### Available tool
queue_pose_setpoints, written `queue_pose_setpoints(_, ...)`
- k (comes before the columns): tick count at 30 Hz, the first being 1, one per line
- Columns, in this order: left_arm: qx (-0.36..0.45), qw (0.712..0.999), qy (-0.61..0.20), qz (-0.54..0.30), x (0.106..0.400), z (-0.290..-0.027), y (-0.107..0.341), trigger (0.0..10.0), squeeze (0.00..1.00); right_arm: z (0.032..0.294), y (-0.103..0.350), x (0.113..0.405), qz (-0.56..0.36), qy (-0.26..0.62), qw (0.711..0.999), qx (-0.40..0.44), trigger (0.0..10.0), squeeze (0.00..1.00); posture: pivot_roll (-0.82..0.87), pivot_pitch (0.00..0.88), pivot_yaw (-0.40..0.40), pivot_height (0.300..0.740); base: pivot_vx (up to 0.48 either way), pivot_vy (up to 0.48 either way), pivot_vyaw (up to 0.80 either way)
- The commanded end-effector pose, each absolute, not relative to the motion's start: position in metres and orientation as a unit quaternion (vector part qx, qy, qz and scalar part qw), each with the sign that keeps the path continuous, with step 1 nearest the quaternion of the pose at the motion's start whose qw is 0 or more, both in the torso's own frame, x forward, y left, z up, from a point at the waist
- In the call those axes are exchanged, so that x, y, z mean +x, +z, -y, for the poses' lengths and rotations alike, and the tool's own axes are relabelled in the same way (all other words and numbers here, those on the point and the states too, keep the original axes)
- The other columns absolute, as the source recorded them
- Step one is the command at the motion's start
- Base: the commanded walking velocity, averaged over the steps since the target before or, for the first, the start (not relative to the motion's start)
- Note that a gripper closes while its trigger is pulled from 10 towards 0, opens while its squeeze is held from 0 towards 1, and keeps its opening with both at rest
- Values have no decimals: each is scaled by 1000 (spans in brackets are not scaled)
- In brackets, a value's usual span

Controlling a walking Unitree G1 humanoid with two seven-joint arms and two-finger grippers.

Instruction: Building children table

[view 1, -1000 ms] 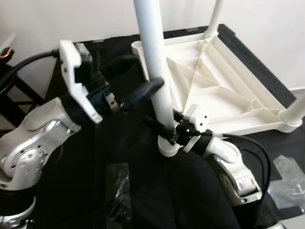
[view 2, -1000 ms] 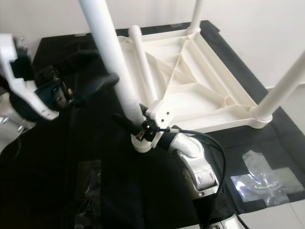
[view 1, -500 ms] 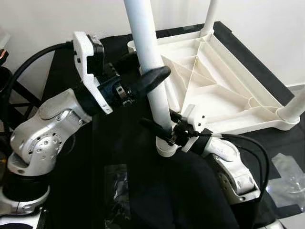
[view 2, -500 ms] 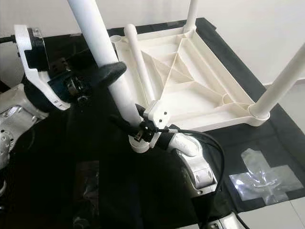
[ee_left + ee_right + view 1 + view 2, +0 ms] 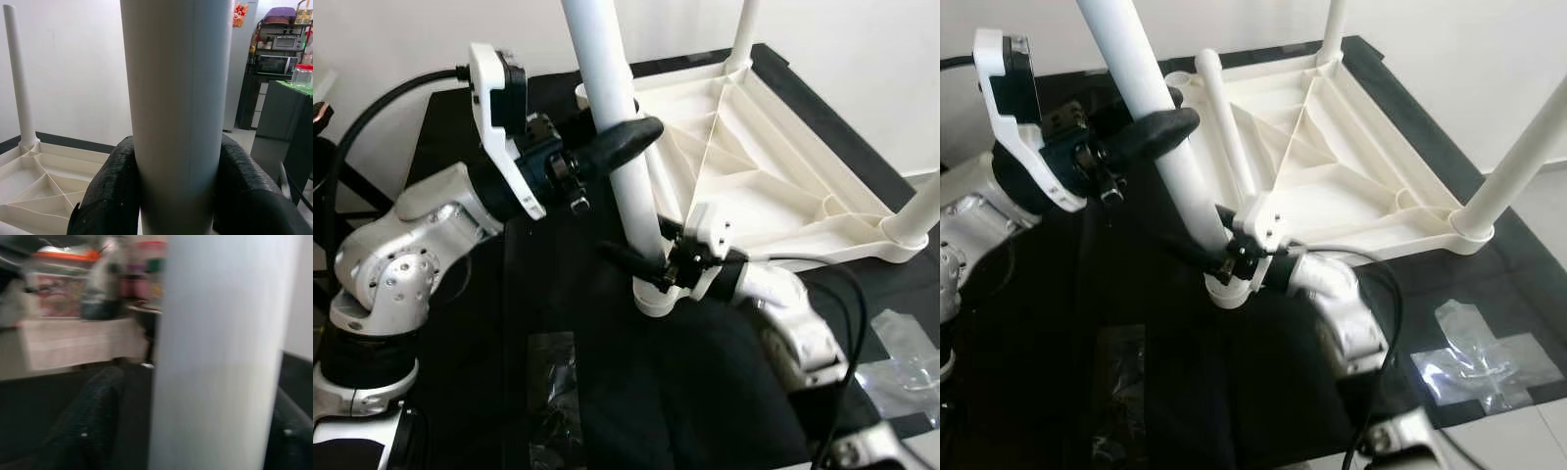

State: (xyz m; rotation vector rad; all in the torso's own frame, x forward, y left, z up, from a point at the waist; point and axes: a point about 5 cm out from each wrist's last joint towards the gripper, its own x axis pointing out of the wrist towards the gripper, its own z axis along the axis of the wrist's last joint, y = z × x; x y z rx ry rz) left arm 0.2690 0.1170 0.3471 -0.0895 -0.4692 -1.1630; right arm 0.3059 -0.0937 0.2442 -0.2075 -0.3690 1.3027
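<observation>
A white table top (image 5: 862,245) lies upside down on a black cloth (image 5: 558,294). Two white legs stand in its corners, one at the far corner (image 5: 744,29) and one at the right corner (image 5: 920,211). A third leg (image 5: 1224,127) lies loose on its ribs. A fourth table leg (image 5: 607,78) stands nearly upright with its foot (image 5: 656,299) in the socket at the top's near corner. My left gripper (image 5: 617,147) is shut on this leg at mid height, fingers (image 5: 112,191) pressed on both sides. My right gripper (image 5: 651,259) is open around it just above the foot.
An empty corner socket (image 5: 1178,80) shows at the top's left corner, behind the held leg. Clear plastic bags lie on the cloth at front left (image 5: 553,382) and front right (image 5: 1479,362). A white wall runs behind, and the cloth ends at the right on pale floor.
My left gripper has closed in on the leg and now holds it a little higher. My right forearm has swung upward and leftward while its gripper stays at the leg's foot.
</observation>
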Motion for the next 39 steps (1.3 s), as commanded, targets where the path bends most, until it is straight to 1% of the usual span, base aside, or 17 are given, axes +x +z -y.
queue_pose_setpoints(1,-20,802,-558,215,266,-114,350,0,0,85,243,301,163,642,744,-87,10000,1000,-10,201,68,740,0,0,0)
queue_pose_setpoints(3,-9,795,-568,213,267,-110,351,0,0,89,266,311,172,673,710,-116,10000,1000,-10,197,66,740,0,0,0)
queue_pose_setpoints(6,-1,785,-582,213,266,-105,352,0,0,89,290,324,183,686,689,-144,10000,1000,-11,195,64,740,0,0,0)
queue_pose_setpoints(7,2,782,-586,213,266,-104,352,0,0,88,295,327,179,693,682,-153,10000,812,-9,194,62,740,0,0,0)
queue_pose_setpoints(9,2,782,-586,213,266,-104,352,0,0,88,295,327,179,693,682,-153,10000,812,-9,194,62,740,0,0,0)
queue_pose_setpoints(10,5,779,-589,213,266,-103,352,0,0,87,299,329,176,699,675,-160,10000,812,-9,194,63,740,0,0,0)
queue_pose_setpoints(11,10,774,-596,212,265,-100,352,0,0,85,305,334,155,716,656,-181,10000,0,-9,194,63,740,0,0,0)
queue_pose_setpoints(12,10,774,-596,212,265,-100,352,0,0,85,305,334,155,716,656,-181,10000,0,-9,194,63,740,0,0,0)
queue_pose_setpoints(14,15,769,-603,211,264,-97,352,0,0,84,305,339,136,727,640,-208,10000,0,-8,191,64,740,0,0,0)
queue_pose_setpoints(19,21,766,-607,211,264,-96,352,0,0,84,306,342,122,735,630,-219,10000,0,-8,191,64,740,0,0,0)
queue_pose_setpoints(20,24,763,-610,211,263,-96,352,0,0,83,304,343,100,759,608,-210,0,0,-8,187,61,740,0,0,0)
queue_pose_setpoints(21,24,763,-610,211,263,-96,352,0,0,83,304,343,100,759,608,-210,0,0,-8,187,61,740,0,0,0)
queue_pose_setpoints(24,27,760,-613,212,263,-96,352,0,0,83,302,344,88,774,593,-204,0,0,-9,186,63,740,0,0,0)
queue_pose_setpoints(26,28,759,-614,213,263,-95,352,0,0,82,302,344,87,777,590,-202,0,0,-9,186,63,740,0,0,0)
queue_pose_setpoints(35,30,755,-618,218,263,-96,354,0,0,80,297,346,96,777,593,-186,0,0,-15,189,71,740,0,0,0)
queue_pose_setpoints(36,27,757,-615,219,265,-95,354,1255,0,80,296,346,100,774,598,-184,0,0,-15,189,71,740,0,0,0)
queue_pose_setpoints(39,23,760,-611,220,266,-95,354,1255,0,80,296,348,104,771,602,-182,0,0,-15,189,71,740,0,0,0)
